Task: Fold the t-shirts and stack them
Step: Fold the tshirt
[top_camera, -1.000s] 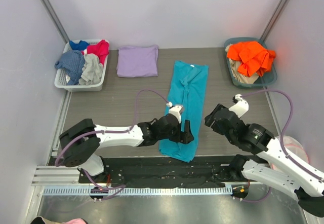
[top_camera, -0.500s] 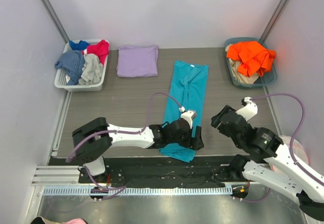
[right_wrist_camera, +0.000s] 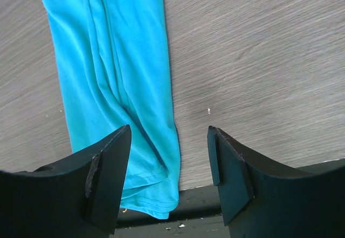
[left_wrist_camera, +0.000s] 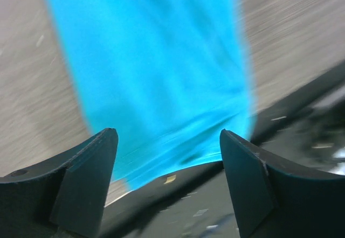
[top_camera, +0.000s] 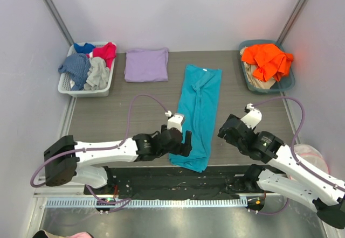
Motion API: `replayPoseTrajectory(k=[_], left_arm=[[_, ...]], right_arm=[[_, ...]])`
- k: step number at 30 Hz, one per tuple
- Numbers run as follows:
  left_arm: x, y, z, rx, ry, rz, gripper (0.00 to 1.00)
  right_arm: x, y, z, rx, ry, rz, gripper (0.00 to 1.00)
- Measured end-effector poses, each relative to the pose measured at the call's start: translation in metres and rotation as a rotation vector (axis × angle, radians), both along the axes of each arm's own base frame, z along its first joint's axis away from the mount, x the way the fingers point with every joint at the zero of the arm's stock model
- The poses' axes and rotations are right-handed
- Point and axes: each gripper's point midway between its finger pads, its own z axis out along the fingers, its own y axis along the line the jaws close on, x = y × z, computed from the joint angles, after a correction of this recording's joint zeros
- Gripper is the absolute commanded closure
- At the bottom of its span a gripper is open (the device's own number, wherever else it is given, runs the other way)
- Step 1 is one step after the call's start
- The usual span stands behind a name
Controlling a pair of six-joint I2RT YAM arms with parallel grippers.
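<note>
The teal t-shirt [top_camera: 198, 109] lies as a long narrow strip down the middle of the table, its near hem hanging over the black mat. The lavender t-shirt [top_camera: 146, 64] lies folded at the back left. My left gripper [top_camera: 186, 142] is open and empty, low over the strip's near left edge. In the left wrist view the teal cloth [left_wrist_camera: 151, 60] shows between the open fingers of this gripper [left_wrist_camera: 167, 141], blurred. My right gripper [top_camera: 222, 132] is open and empty just right of the strip. In the right wrist view this gripper [right_wrist_camera: 168, 133] is above the shirt's right edge [right_wrist_camera: 108, 60].
A white basket [top_camera: 66, 89] with red, blue and grey garments stands at the back left. A teal bin [top_camera: 253, 86] with an orange garment [top_camera: 267, 60] stands at the back right. A black mat [top_camera: 161, 174] runs along the near edge. Walls close both sides.
My left gripper swung right over the near hem, then back left to the strip's left edge. My right gripper drew away to the right, then came back toward the strip.
</note>
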Motion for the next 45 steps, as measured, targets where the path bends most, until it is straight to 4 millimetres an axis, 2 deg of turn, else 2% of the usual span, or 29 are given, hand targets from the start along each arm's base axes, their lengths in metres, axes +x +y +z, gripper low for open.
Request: replayPoseTrajectory(k=[4, 8, 15, 22, 25, 31, 34, 39, 45], left_arm=[[-0.007, 0.029, -0.050, 0.151, 0.050, 0.026, 0.26], [-0.008, 0.035, -0.068, 0.205, 0.068, 0.038, 0.29], [-0.008, 0.035, -0.077, 0.233, 0.077, 0.037, 0.32], [-0.001, 0.012, -0.056, 0.177, 0.057, 0.026, 0.34], [0.001, 0.004, -0.053, 0.170, 0.055, 0.018, 0.35], [-0.002, 0.000, -0.075, 0.228, 0.078, -0.001, 0.39], [-0.005, 0.003, -0.089, 0.266, 0.092, -0.006, 0.51], [-0.005, 0.001, -0.089, 0.259, 0.095, -0.008, 0.69], [-0.006, 0.001, -0.089, 0.256, 0.099, -0.004, 0.86]], right_arm=[[0.002, 0.003, 0.002, 0.014, -0.010, 0.002, 0.34], [0.001, 0.004, 0.000, 0.021, -0.008, 0.006, 0.34], [-0.001, 0.003, -0.009, 0.012, 0.012, 0.010, 0.33], [-0.002, 0.004, -0.015, 0.010, 0.022, 0.014, 0.33], [-0.002, 0.005, -0.017, 0.009, 0.028, 0.017, 0.33], [-0.002, 0.006, -0.017, 0.011, 0.027, 0.017, 0.34], [-0.002, 0.006, -0.017, 0.011, 0.027, 0.017, 0.33], [-0.002, 0.005, -0.018, 0.009, 0.029, 0.017, 0.33], [-0.003, 0.005, -0.023, -0.002, 0.040, 0.017, 0.33]])
